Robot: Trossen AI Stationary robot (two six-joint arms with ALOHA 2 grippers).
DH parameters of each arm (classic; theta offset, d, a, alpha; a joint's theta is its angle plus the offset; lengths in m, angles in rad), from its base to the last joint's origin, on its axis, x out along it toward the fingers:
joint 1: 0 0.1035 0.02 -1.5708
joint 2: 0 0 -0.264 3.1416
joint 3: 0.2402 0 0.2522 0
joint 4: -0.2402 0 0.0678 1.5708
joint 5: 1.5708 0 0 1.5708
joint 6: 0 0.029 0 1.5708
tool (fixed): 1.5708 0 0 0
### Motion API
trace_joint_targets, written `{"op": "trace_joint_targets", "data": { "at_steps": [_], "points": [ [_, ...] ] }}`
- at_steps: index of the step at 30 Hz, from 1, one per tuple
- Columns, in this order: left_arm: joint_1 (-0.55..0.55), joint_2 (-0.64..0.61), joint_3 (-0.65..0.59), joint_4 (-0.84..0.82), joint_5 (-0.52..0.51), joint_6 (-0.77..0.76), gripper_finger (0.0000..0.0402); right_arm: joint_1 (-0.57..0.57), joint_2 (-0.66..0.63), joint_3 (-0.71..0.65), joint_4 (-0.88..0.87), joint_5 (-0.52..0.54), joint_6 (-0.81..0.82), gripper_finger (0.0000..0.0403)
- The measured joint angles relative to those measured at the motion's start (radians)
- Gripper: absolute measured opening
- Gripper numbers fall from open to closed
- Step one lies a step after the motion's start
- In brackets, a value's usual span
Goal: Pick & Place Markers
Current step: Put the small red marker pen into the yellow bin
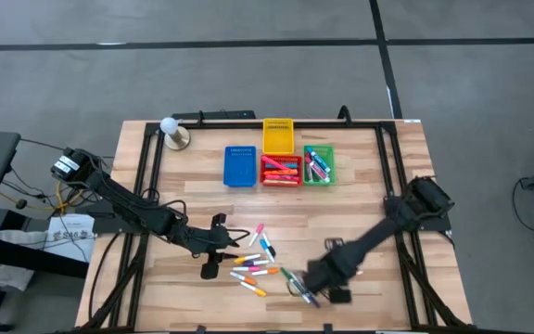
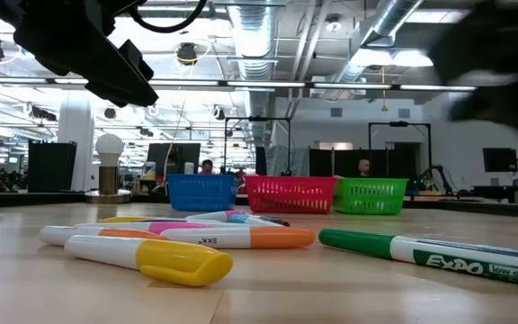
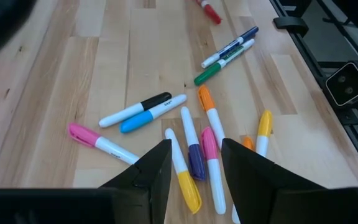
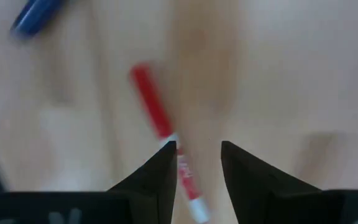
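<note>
Markers [image 1: 256,260] scattered at worktop [image 1: 360,213] 6 o'clock, more in red bin [image 1: 281,171] and green bin [image 1: 319,165] at 12. Left hand [image 3: 194,163] parted, empty, over pile. Right hand [image 4: 196,163] parted, empty, above red marker [image 4: 160,140].

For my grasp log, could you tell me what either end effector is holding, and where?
Nothing: the left end effector and right end effector are both open above loose markers.
</note>
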State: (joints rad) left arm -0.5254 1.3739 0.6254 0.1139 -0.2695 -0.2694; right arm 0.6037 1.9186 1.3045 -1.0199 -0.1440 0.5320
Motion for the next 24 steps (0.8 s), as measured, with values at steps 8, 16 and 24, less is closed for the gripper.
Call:
{"op": "trace_joint_targets", "data": {
  "at_steps": [8, 16, 24],
  "points": [
    [0.0, 0.0, 0.0, 0.0, 0.0, -0.001, 0.014, 0.195, 0.002, -0.017, 0.017, -0.037, 0.107, 0.0119],
    [0.0, 0.0, 0.0, 0.0, 0.0, -0.001, 0.014, 0.265, 0.112, -0.012, 0.101, -0.037, 0.164, 0.0119],
    [0.0, 0.0, 0.0, 0.007, 0.0, -0.028, 0.014, 0.241, 0.131, -0.01, 0.083, 0.016, 0.199, 0.0095]
  ]
}}
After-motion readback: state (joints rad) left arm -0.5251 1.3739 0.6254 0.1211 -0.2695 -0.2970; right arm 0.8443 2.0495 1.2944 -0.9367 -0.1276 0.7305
